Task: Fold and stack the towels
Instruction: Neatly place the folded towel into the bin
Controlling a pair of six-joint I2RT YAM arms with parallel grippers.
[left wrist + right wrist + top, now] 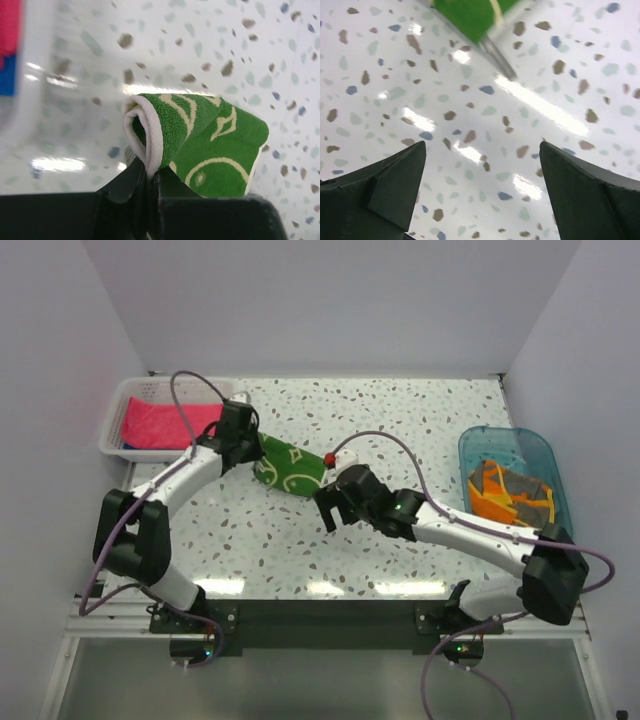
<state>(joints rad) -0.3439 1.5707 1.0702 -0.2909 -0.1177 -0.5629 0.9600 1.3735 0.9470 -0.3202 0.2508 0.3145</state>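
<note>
- Broadly, the desk (400, 420) carries three stations: a white basket (112, 428) at its far left, a blue tub (468, 445) at its right, and open surface between them where the work is going on.
- The basket holds a pink towel (160, 422), and a grey and orange towel (510, 495) lies crumpled in the tub. Only the latter is well apart from both claws.
- The green towel (290, 465) is the one in hand. It sits at mid-desk, just right of the basket, and its long axis runs from upper left down to lower right in the top view, from one arm toward the other.
- The left claw (148, 175) is clamped on the towel's left end, pinching a doubled-over edge whose white underside shows in the wrist view.
- The right claw (482, 150) has its jaws wide apart and holds nothing. It hangs just beyond the towel's right end, on the near side of it, with only a green corner at the top of its own view.
- Judging from this, the left arm alone controls the cloth. Carrying it to the basket means travelling left, away from the free claw. Regripping means the right claw reaching up and left along the towel's axis.
- Whether the free end touches the desk, I cannot tell.
</note>
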